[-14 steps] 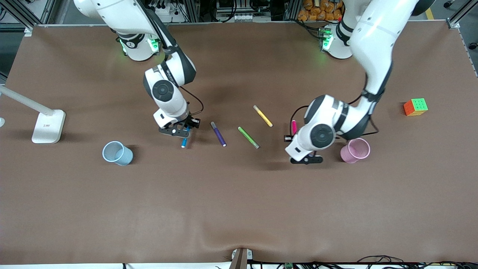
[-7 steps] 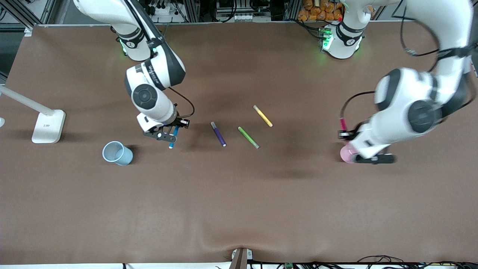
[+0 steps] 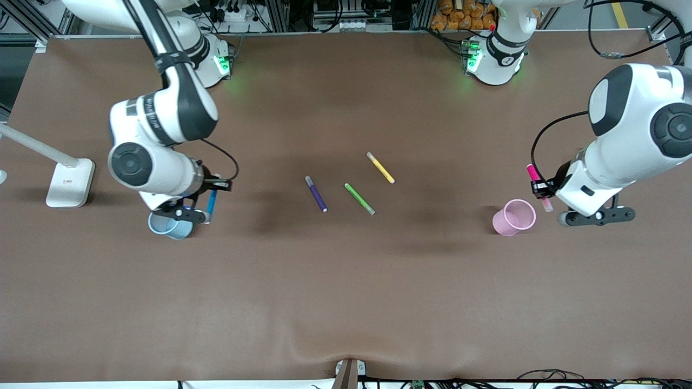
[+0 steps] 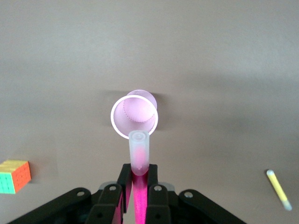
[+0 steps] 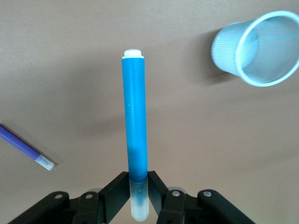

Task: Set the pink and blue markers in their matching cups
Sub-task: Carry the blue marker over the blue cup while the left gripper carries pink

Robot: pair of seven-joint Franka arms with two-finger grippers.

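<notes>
My left gripper is shut on the pink marker, held up in the air just beside the pale pink cup, toward the left arm's end of the table. In the left wrist view the marker's pale end hangs at the rim of the pink cup, gripped by my left gripper. My right gripper is shut on the blue marker, up beside the pale blue cup, which the arm partly hides. In the right wrist view the blue marker is held by my right gripper, with the upright blue cup off to one side.
A dark purple marker, a green marker and a yellow marker lie mid-table. A white lamp base stands at the right arm's end. A colour cube shows in the left wrist view.
Both arms have swung outward with their markers: the right one from mid-table to the blue cup, the left one across and just past the pink cup.
</notes>
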